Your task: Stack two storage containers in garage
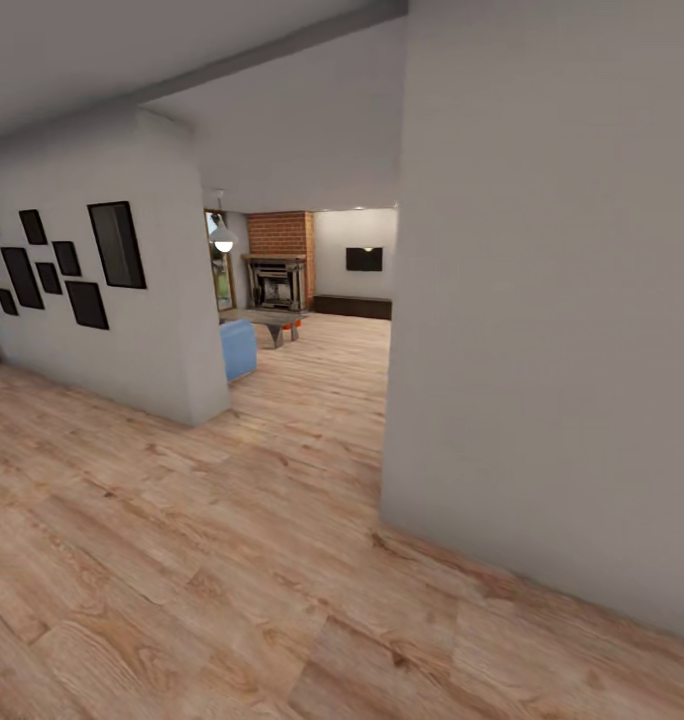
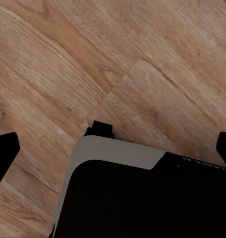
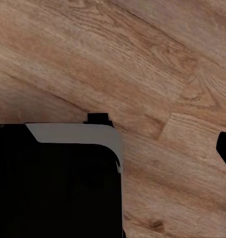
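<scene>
I look down a hallway into the living room [image 1: 312,300], which has a red brick fireplace [image 1: 279,260], a wall TV [image 1: 363,259] and a long dark low cabinet [image 1: 353,306]. Two tiny orange-red shapes [image 1: 299,323] sit by a low table [image 1: 272,322] there. They may be the storage containers, but they are too small to tell. In the left wrist view my left gripper [image 2: 113,151] hangs open over the wood-plank floor, its dark fingertips [image 2: 5,151] far apart and holding nothing. My right gripper [image 3: 113,148] shows one fingertip [image 3: 225,148] at the frame's edge, nothing held.
A grey wall corner [image 1: 542,380] juts in close on the right. On the left, a wall [image 1: 132,330] carries several black frames. A blue sofa end [image 1: 238,348] stands past it. The plank floor [image 1: 282,560] runs between them. My own black and grey base [image 2: 123,193] lies under both grippers.
</scene>
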Robot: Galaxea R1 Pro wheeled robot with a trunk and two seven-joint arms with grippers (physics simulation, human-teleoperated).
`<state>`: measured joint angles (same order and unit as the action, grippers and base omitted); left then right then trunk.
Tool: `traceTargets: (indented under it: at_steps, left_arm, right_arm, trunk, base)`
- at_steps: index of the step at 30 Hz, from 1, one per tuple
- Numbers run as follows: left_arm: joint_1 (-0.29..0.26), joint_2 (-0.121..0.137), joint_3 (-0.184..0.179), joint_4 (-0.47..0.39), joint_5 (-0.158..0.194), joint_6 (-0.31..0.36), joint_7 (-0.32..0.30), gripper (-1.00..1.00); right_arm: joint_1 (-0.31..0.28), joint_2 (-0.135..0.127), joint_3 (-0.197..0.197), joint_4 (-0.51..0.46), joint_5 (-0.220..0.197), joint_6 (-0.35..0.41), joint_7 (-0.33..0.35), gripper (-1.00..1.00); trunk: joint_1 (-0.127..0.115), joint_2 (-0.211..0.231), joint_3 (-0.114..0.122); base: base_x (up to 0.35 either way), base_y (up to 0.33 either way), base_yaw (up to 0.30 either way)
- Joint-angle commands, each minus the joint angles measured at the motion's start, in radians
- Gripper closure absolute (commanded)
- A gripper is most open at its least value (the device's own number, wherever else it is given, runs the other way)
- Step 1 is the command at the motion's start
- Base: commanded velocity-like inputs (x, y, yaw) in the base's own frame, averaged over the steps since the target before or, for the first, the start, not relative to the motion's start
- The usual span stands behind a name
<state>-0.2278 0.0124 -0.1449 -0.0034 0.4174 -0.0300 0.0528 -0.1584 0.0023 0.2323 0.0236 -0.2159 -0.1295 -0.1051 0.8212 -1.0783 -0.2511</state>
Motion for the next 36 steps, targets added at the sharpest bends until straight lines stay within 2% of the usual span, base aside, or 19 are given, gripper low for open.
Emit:
traceTargets:
  at_steps: [1,28,36]
  left_arm:
    - [-0.001,0.000,-0.009,0.000,0.008,-0.002,0.002,-1.00]
    - [-0.001,0.000,-0.009,0.000,0.008,-0.002,0.002,-1.00]
    - [-0.001,-0.004,-0.009,0.000,0.008,-0.003,0.006,-1.00]
  right_arm:
    - [-0.001,0.000,0.008,0.003,-0.010,-0.006,-0.001,-1.00]
    - [-0.001,-0.001,0.006,0.003,-0.012,-0.006,-0.001,-1.00]
    - [-0.001,-0.001,0.014,0.003,-0.009,-0.013,0.002,-1.00]
  trunk:
    - [0.001,-0.001,-0.001]
    - [0.001,-0.001,-0.001]
    - [0.001,-0.001,-0.001]
  base:
    - [0.324,0.000,0.270]
    - [0.324,0.000,0.277]
    - [0.324,0.000,0.059]
